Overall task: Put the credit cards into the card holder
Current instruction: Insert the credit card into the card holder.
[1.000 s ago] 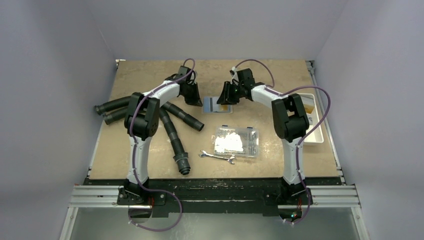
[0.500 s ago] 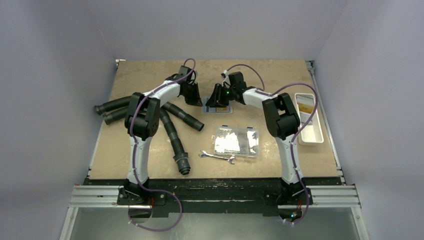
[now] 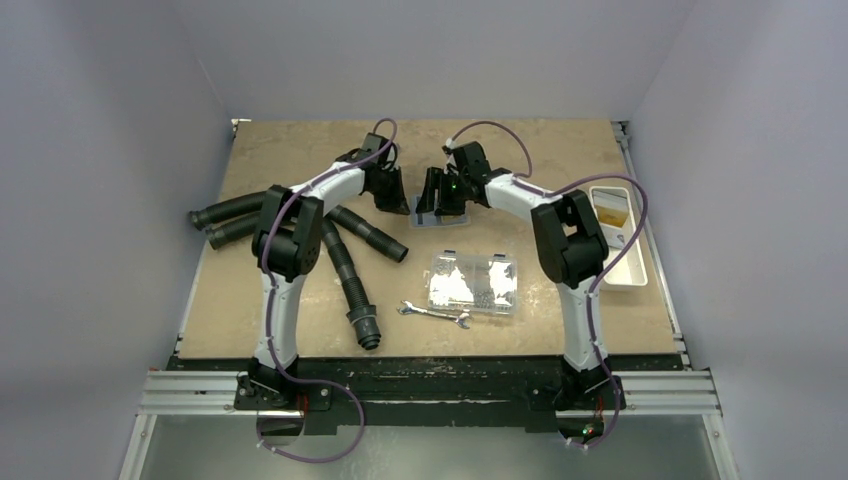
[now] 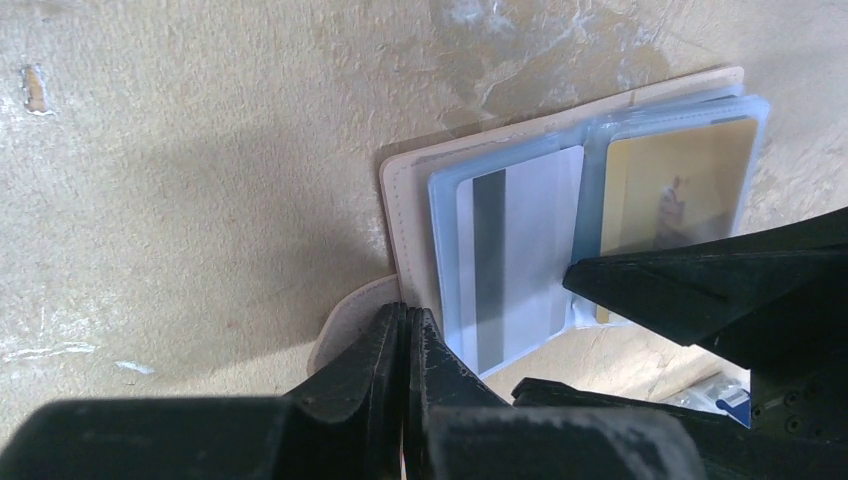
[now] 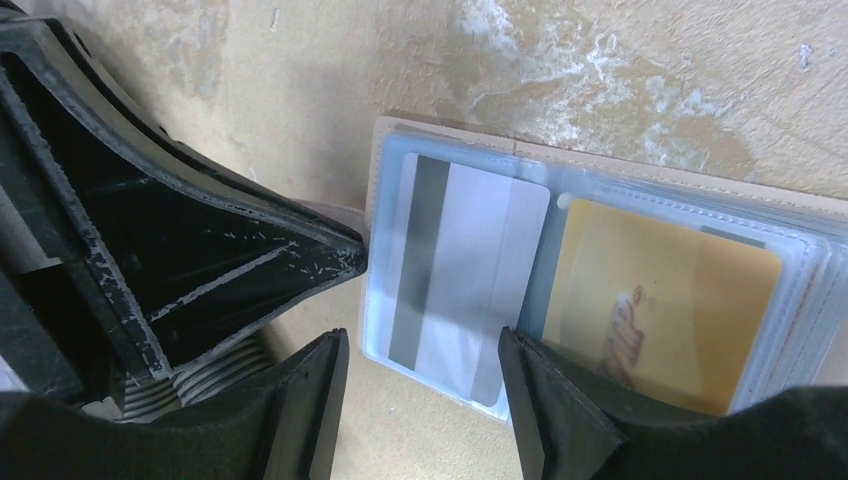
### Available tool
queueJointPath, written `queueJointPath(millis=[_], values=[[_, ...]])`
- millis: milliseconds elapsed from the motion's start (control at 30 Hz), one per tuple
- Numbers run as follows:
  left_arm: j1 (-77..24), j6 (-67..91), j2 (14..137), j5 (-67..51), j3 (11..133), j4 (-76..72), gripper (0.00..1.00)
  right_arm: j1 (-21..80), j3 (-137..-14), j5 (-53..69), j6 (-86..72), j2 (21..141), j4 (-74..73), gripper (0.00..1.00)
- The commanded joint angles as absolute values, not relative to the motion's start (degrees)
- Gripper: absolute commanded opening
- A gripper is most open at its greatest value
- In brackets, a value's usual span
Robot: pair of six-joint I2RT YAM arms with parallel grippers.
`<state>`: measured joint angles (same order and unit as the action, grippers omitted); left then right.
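**Card holder open on the table, one gripper nearly closed at its tab, the other spread over a card**

The card holder (image 4: 405, 190) lay open and flat on the far middle of the table (image 3: 300, 150), between the two gripper heads. Its clear sleeves faced up. A pale card with a grey stripe (image 4: 525, 250) sat in the left-hand sleeve as the wrist cameras saw it, and a yellow card (image 4: 675, 180) sat in the sleeve beside it. Both cards lay flat inside the plastic.

The left gripper (image 4: 405, 330) had its fingers nearly together with a slight gap. Their tips sat at the cream tab (image 4: 345, 325) that curved out from the holder's edge. Whether the tab was pinched between them could not be told.

The right gripper (image 5: 420, 345) had its fingers well apart. They stood over the near edge of the page with the striped card, and one finger sat just at that card's corner.

Nearer the arm bases lay a clear box (image 3: 472, 283) with a wrench (image 3: 435, 314) just in front of it. Black hoses (image 3: 345, 265) lay to the left, and a white tray (image 3: 625, 265) sat at the right edge.
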<state>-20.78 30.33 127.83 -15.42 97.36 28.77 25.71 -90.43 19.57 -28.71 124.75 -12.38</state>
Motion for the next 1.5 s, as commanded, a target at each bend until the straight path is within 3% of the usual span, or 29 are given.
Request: queueJointPath(millis=[0, 167, 467, 767, 833, 967, 1167, 1467], values=[[-21.07, 29.00, 129.15, -15.23, 98.52, 29.95, 0.00, 26.53, -92.00, 12.22, -26.70, 126.21, -18.66, 0.66], [-21.06, 29.16, 129.24, -15.44, 98.52, 29.86, 0.00, 27.92, -94.02, 7.49, -27.33, 127.75, -20.33, 0.69], [-21.09, 29.16, 129.29, -16.43, 98.35, 29.43, 0.00, 27.86, -90.52, 27.32, -26.04, 127.04, -3.52, 0.69], [-20.94, 27.06, 127.84, -14.04, 100.18, 31.55, 0.00, 26.27, -90.74, 25.42, -22.62, 122.24, -6.77, 0.70], [-20.84, 26.50, 126.66, -13.30, 101.02, 32.26, 0.07, 25.75, -90.69, 25.80, -22.31, 120.52, -8.38, 0.70], [-20.57, 26.01, 123.31, -13.36, 101.87, 32.64, 0.33, 24.95, -90.31, 25.50, -21.18, 116.86, -11.15, 0.71], [-20.57, 25.99, 120.37, -12.20, 103.53, 33.64, 0.57, 18.51, -84.75, 25.44, -21.70, 113.96, -10.69, 0.72], [-20.57, 24.37, 124.05, -7.92, 103.78, 36.49, 0.61, 12.94, -81.25, 28.56, -23.72, 116.26, -6.56, 0.73]])
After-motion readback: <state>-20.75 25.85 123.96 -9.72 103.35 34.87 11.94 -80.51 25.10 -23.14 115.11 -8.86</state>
